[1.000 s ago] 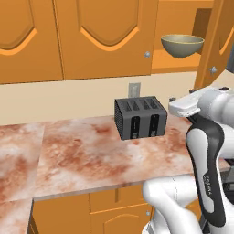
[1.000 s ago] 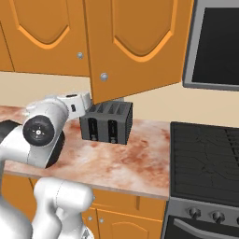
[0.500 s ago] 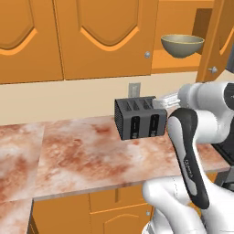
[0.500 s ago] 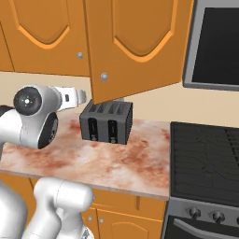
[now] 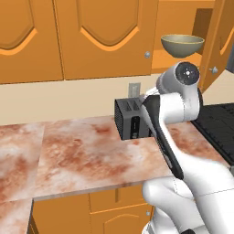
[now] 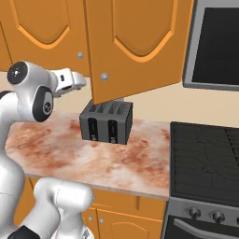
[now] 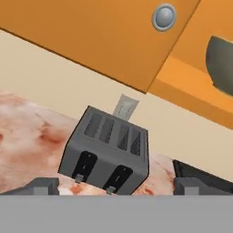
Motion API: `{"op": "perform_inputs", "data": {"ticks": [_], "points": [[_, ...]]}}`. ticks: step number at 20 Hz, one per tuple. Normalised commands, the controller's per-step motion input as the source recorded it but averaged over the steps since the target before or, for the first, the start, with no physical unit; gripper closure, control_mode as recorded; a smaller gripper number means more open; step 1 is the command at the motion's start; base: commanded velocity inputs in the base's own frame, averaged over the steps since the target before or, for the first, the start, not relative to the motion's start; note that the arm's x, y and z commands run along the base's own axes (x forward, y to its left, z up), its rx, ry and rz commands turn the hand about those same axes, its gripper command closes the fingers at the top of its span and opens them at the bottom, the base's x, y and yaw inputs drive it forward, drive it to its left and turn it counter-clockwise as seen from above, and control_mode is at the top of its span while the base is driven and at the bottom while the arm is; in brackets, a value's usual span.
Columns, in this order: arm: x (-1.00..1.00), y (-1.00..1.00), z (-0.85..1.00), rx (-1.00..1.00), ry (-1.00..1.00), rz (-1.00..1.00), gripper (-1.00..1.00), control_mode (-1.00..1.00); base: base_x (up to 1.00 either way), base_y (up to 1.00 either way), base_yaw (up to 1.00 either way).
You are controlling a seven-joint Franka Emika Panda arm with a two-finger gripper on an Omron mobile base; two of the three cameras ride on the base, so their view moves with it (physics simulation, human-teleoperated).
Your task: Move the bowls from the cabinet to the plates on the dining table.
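One olive-grey bowl [image 5: 182, 44] with a pale rim sits on the shelf of the open orange cabinet [image 5: 176, 61]; the hand view catches its edge [image 7: 221, 59] at the right. The cabinet's door [image 6: 135, 46] stands swung open. My gripper [image 6: 83, 83] is open and empty, hovering above the counter just left of that door, below the shelf and well short of the bowl. Its fingertips [image 7: 43, 185] stand wide apart in the hand view. The plates and the dining table are out of view.
A black toaster [image 5: 130, 119] stands on the marbled counter [image 5: 82, 155] under the gripper, against the beige wall with an outlet [image 7: 125, 107]. A black stove [image 6: 205, 158] lies to the right, with a microwave [image 6: 217, 42] above it. Closed cupboard doors [image 5: 100, 36] hang to the left.
The arm has folded upward, with its elbow rising in front of the cabinet. The hand has lifted a little above the toaster. The jaws have stayed open.
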Motion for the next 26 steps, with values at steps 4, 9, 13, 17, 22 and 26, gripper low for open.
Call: {"op": "perform_inputs", "data": {"ticks": [4,9,13,17,22,26], "points": [[0.5,0.02,0.0,-0.34,0.09,-0.07,-1.0,-1.0,0.0,0.0,0.0],[0.47,0.0,0.0,-0.26,0.07,-0.05,-1.0,-1.0,0.0,0.0,0.0],[0.17,-0.03,0.0,-0.22,0.02,-0.05,-1.0,-1.0,0.0,0.0,0.0],[0.0,-0.21,0.0,-0.2,0.0,-0.07,-1.0,-1.0,0.0,0.0,0.0],[0.0,-0.41,0.0,-0.16,0.0,-0.1,-1.0,-1.0,0.0,0.0,0.0],[0.15,-0.46,0.0,-0.15,0.0,-0.1,-1.0,-1.0,0.0,0.0,0.0]]}}
